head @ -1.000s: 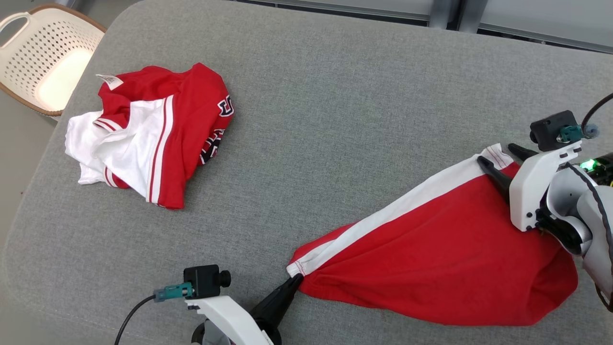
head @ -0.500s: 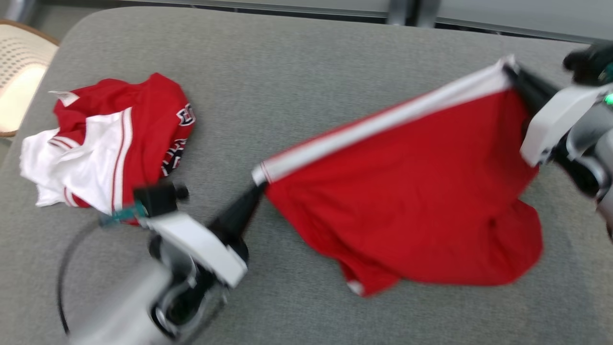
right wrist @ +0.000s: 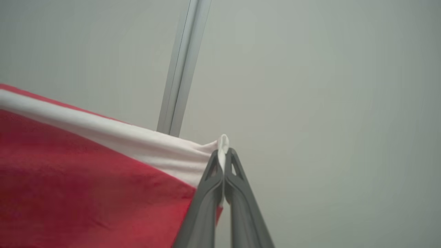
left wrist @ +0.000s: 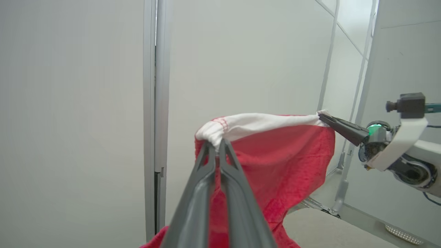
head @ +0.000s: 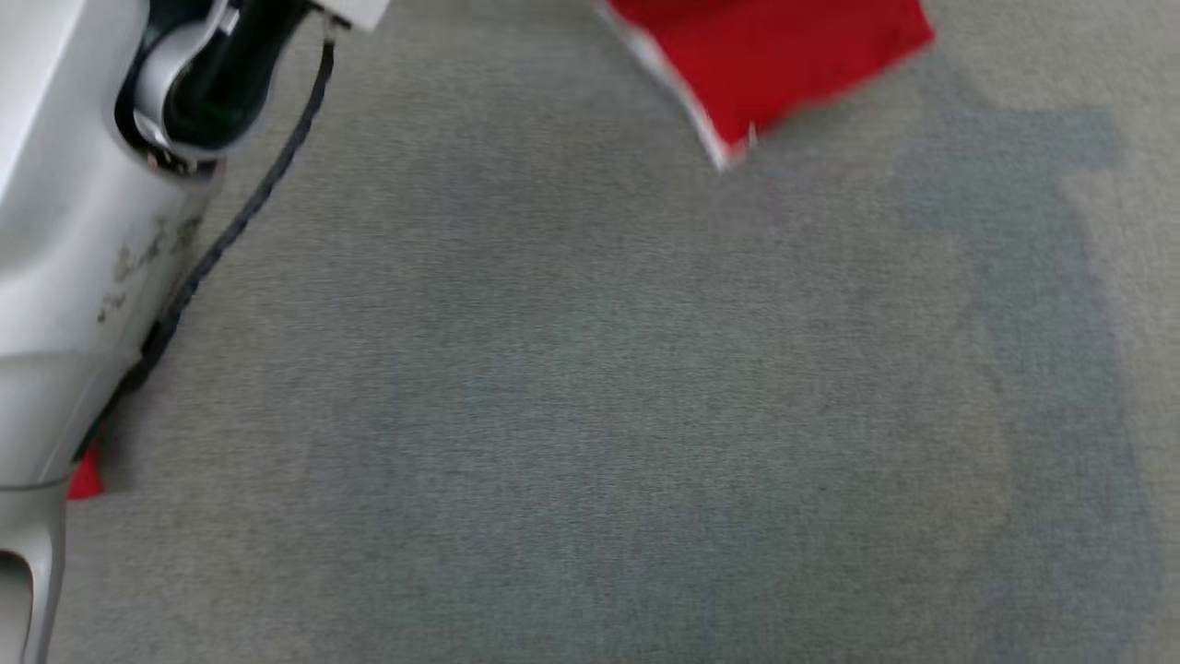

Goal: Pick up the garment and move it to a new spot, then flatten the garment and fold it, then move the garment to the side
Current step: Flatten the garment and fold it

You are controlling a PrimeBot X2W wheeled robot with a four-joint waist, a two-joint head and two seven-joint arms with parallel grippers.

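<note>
**Garment (left wrist: 282, 162) hangs stretched between two grippers**

Red with a white band, the garment is held up in front of a pale wall, above a grey padded surface (head: 590, 415). The left gripper (left wrist: 216, 146), jaws pressed together, pinches one bunched end of the band; the right gripper (right wrist: 224, 154) nips the other end the same way. In the head view, a white-hemmed red corner dangles at the top edge, and a pale forearm (head: 55, 258) with a black cable (head: 230, 221) stands at left.
</note>
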